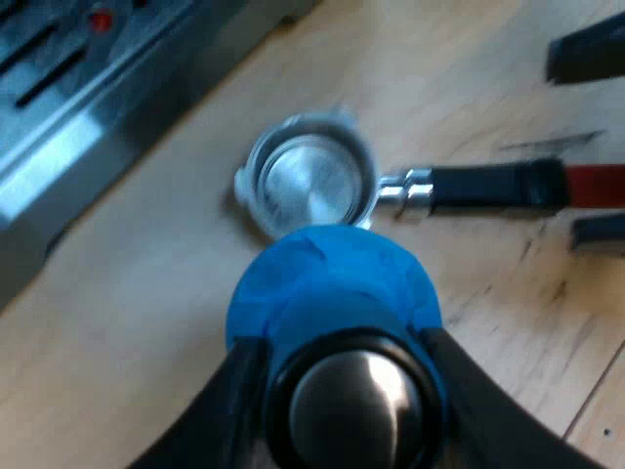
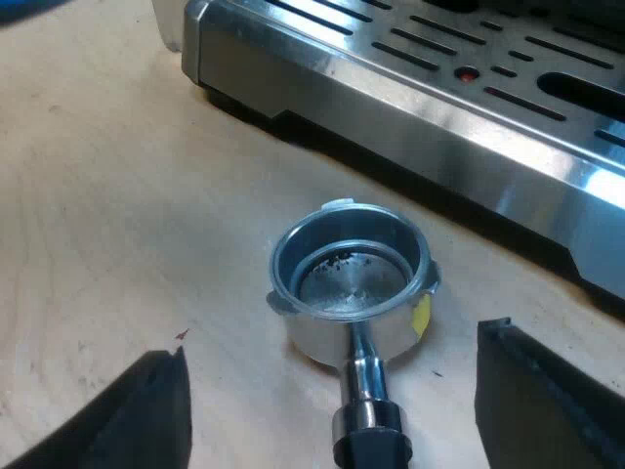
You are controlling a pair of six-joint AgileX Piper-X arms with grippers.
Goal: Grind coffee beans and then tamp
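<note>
The metal holder lies on the wooden table, its dark handle ending in red. Its basket is bare metal inside with a few dark specks. My left gripper is shut on a blue tamper, which hangs just beside and above the basket rim. My right gripper is open, one finger on each side of the handle without touching it. In the left wrist view the right gripper straddles the handle's red end.
The espresso machine's steel drip tray with dark slots and a small red dot runs close behind the holder, and its edge also lies near the basket. Bare wooden table spreads around the holder.
</note>
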